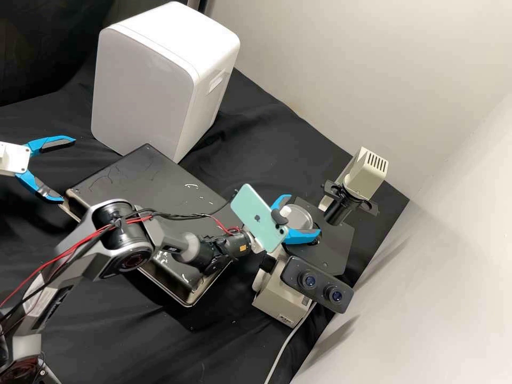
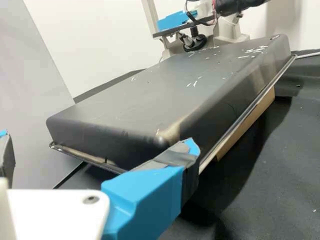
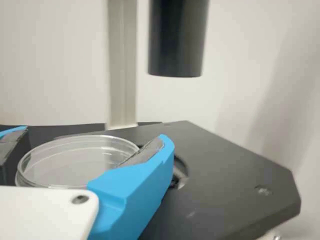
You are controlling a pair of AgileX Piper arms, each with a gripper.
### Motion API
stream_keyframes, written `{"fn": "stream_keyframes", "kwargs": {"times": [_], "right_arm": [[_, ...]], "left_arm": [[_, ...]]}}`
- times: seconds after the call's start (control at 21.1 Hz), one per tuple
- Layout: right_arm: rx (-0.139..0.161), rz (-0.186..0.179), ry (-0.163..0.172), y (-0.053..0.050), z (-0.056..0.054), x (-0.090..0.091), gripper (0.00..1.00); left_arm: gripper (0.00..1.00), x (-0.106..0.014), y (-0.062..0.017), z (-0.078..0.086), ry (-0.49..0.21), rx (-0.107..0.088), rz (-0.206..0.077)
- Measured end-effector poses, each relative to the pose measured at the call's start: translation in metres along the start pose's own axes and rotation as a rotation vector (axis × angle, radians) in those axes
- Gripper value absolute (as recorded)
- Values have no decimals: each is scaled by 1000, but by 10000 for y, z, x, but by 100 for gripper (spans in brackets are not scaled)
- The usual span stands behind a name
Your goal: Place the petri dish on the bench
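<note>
Black cloth covers the bench, which is closed at the right and rear by pale walls. Items are listed from near to far.

Two arms. The right arm crosses the middle of the bench, with red wires along it and one mint-green device on its wrist.

One grey cable runs over the cloth to one microscope, which has two eyepieces, a flat black stage and a pale lamp housing at the far end.

One petri dish, clear and round, is held just above the stage. The right gripper is closed to the dish's width. In the right wrist view its blue fingers stand on opposite sides of the dish, pads against the rim, below a black cylinder.

One dark metal tray lies upside down mid-bench; in the left wrist view a tan block shows under its rim.

The left gripper is at the tray's left corner, fingers spread wide and holding nothing. One fingertip is just beside that corner of the tray.

One white rounded box stands farthest back, just behind the tray.
</note>
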Motion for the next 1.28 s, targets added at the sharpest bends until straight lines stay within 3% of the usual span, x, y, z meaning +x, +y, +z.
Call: {"fn": "stream_keyframes", "kwargs": {"times": [0.14, 0.28, 0.47, 0.62, 0.81, 0.9, 1.14, 1.28], "right_arm": [[16, -20, 18, -26, -55, -256, 0], [58, -31, 51, -52, -166, -524, 0], [65, -85, 125, -175, -374, -903, 0], [68, -127, 196, -288, -525, -1186, 0], [77, -131, 327, -374, -740, -1503, 0], [79, -148, 359, -439, -782, -1595, 0], [46, -193, 362, -579, -762, -1681, 0], [36, -212, 341, -646, -697, -1661, 0]], "left_arm": [[100, 0, 0, 0, 0, 0, 0], [100, 0, 0, 0, 0, 0, 0], [100, 0, 0, 0, 0, 0, 0], [100, 0, 0, 0, 0, 0, 0], [100, 0, 0, 0, 0, 0, 0], [100, 0, 0, 0, 0, 0, 0], [100, 0, 0, 0, 0, 0, 0], [100, 0, 0, 0, 0, 0, 0]]}}
